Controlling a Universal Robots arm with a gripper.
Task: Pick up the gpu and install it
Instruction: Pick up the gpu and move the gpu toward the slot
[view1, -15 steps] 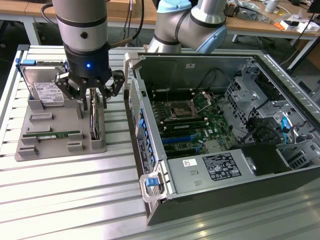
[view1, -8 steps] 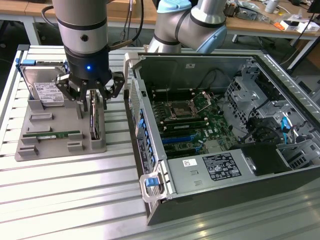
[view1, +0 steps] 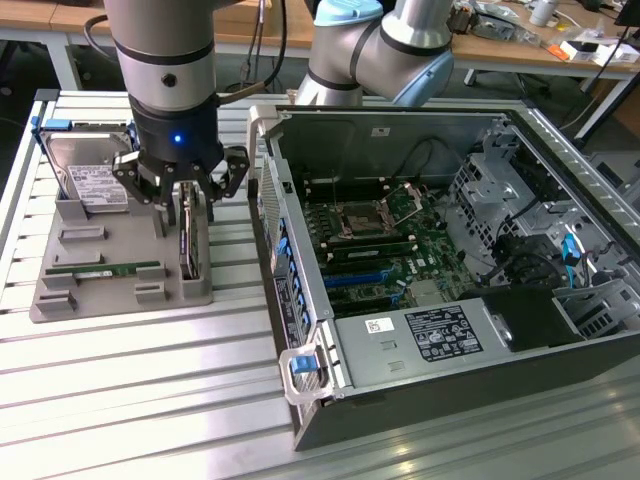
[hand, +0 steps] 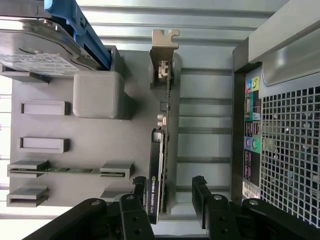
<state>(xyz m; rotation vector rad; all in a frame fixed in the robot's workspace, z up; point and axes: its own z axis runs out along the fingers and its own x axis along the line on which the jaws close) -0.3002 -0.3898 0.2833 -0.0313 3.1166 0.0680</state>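
One arm (view1: 165, 60) hung over the exterior view's left part of the slatted metal table (view1: 150, 380), its gripper (view1: 190, 215) lowered onto a grey fixture tray (view1: 110, 235). The claw's black fingers (hand: 140, 192) stood spread apart, one on each side of the gpu (view1: 190, 250), and they had not clamped on it. In the wrist view the gripper (hand: 169, 192) straddled one end of the gpu (hand: 157, 165). One finger sat just beside the black cooler face, while the other stood a little way off the bare board side. The gpu stood on its long edge in a slot along the tray's right side, as the exterior view showed it, with its silver end bracket (hand: 165, 55) at the far end from the fingers. A silver hard drive (view1: 95, 175) with a white label leaned in a blue carrier at the far left corner of the tray (hand: 135, 145). A long green memory stick (view1: 105, 269) lay in its holders near the tray's near left edge. To the exterior view's right of the tray lay an open computer case (view1: 300, 300), its side panel off. Inside it the green motherboard (view1: 390, 240) showed. The tray and the case stood near one another on the table, with a narrow strip of slats between them.
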